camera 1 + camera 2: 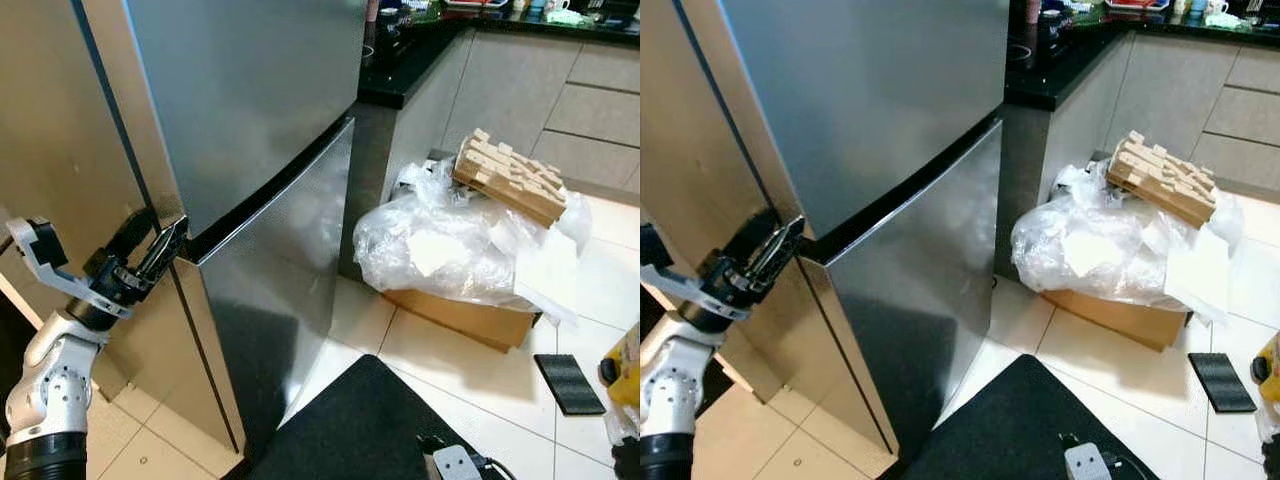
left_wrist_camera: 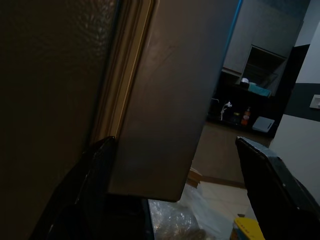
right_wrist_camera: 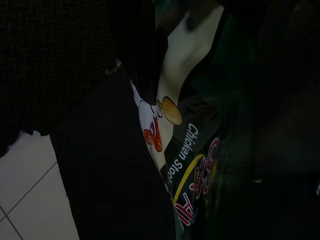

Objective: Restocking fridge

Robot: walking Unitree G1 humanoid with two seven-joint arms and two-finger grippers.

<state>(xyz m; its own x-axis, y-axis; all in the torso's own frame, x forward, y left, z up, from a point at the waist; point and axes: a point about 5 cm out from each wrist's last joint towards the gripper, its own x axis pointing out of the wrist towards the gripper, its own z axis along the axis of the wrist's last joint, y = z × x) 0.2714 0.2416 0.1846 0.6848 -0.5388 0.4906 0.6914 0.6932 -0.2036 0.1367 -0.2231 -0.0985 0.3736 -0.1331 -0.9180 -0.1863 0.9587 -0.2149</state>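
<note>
Left gripper (image 1: 160, 250), fingers apart, straddles the lower corner edge of the fridge's upper door (image 1: 250, 100). Right gripper: jaw state cannot be told; a green chicken stock packet (image 3: 190, 150) lies close before its camera. Beyond, a plastic-covered cardboard box (image 1: 465, 315) sits on the floor.

Silver left arm (image 1: 50, 385) with ribbed black cuff; left hand (image 1: 150, 245) has long black fingers.
</note>
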